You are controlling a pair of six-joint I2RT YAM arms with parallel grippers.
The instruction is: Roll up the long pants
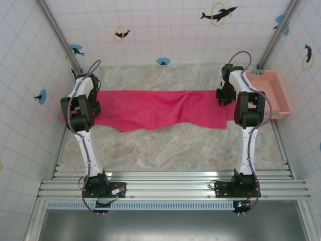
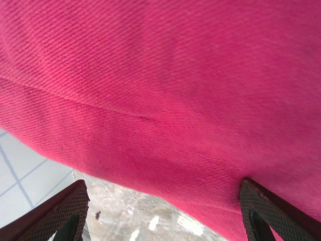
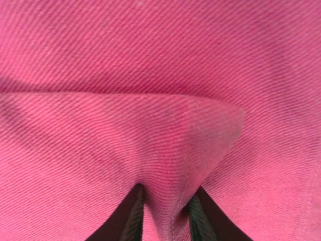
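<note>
A marbled beige desk (image 1: 165, 145) spreads across the centre. At 3 o'clock, at its right edge, sits a pale pink plastic basket (image 1: 284, 93). White tiled walls (image 1: 165, 35) carry dolphin stickers (image 1: 218, 14) toward 12 o'clock. Aluminium rails (image 1: 170, 183) run at 6 o'clock.

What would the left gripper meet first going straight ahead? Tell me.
The long pants: the left gripper, jaws open wide, points straight into the pink-red cloth, seemingly very close.

Bright pink-red long pants (image 1: 160, 108) — flat, mildly rumpled, lengthwise left to right across the table (image 1: 175, 145)
</note>
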